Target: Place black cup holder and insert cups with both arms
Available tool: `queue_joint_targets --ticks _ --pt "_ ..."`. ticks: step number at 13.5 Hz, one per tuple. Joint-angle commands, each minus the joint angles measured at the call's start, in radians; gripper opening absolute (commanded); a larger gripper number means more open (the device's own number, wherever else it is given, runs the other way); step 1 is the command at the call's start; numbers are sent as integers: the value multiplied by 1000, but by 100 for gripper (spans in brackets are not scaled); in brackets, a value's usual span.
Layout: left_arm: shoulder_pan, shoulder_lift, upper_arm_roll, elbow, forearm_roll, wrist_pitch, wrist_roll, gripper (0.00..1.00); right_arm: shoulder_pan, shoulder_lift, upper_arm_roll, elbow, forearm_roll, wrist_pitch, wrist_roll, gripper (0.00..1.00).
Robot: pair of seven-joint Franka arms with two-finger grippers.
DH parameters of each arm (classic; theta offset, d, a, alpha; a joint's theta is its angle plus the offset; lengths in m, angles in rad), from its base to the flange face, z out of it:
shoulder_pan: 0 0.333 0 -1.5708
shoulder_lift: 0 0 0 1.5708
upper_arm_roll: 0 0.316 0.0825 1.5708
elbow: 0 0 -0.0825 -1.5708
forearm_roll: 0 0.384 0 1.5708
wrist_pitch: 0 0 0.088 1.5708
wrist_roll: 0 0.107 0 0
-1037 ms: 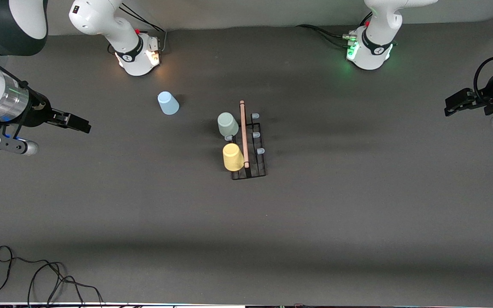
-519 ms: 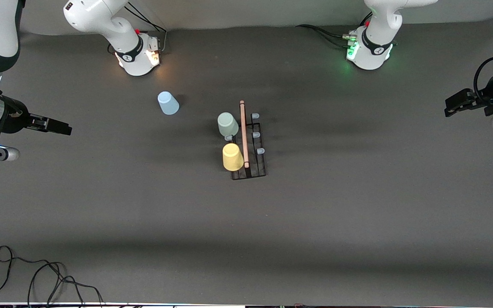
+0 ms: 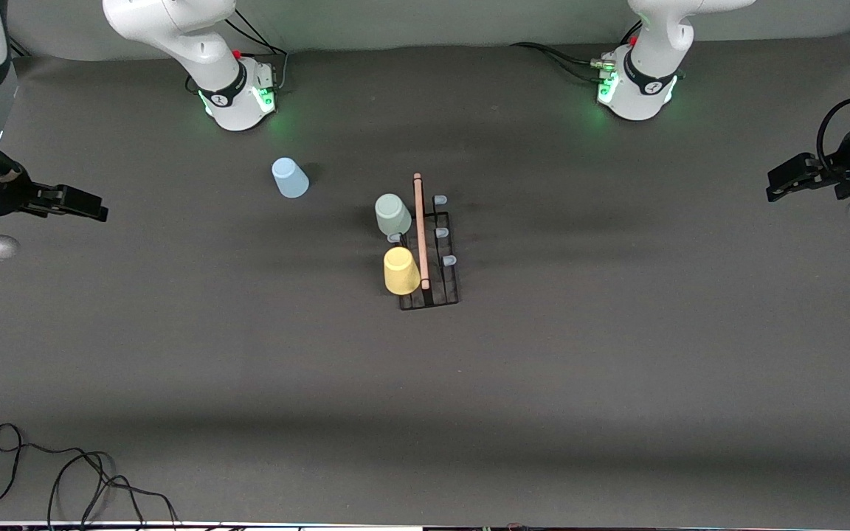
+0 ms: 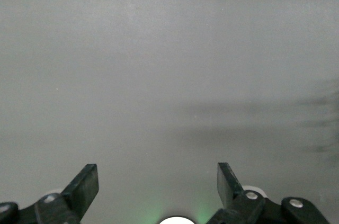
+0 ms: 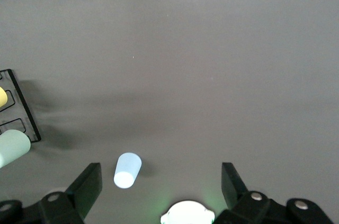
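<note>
Yellow cup (image 3: 401, 270) and grey-green cup (image 3: 392, 214) sit on the black cup holder (image 3: 440, 284), the light blue cup (image 3: 289, 178) stands apart on the tabletop (image 3: 617, 354), unracked, and both left pincer (image 3: 790, 177) and right pincer (image 3: 74, 200) hang open, empty, at the ends.

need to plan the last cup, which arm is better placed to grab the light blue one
Right, probably. The light blue cup stands on the table toward the right arm's end, and shows between the open right gripper's fingers in its wrist view. The open left gripper waits at the table's edge.

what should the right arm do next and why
Probably bring the open right gripper over the light blue cup: it stands alone on the table, while the grey-green cup and yellow cup already sit on the black cup holder.
</note>
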Motion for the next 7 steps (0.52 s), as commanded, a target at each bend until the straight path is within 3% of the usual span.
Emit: queue_joint_targets --ticks 1,7 --pt "0 -7 1 4 2 -9 -18 100 -78 -78 78 -98 -26 56 -39 100" --pt "0 -6 3 4 2 -1 -18 100 -46 -72 81 -101 -53 65 -38 100"
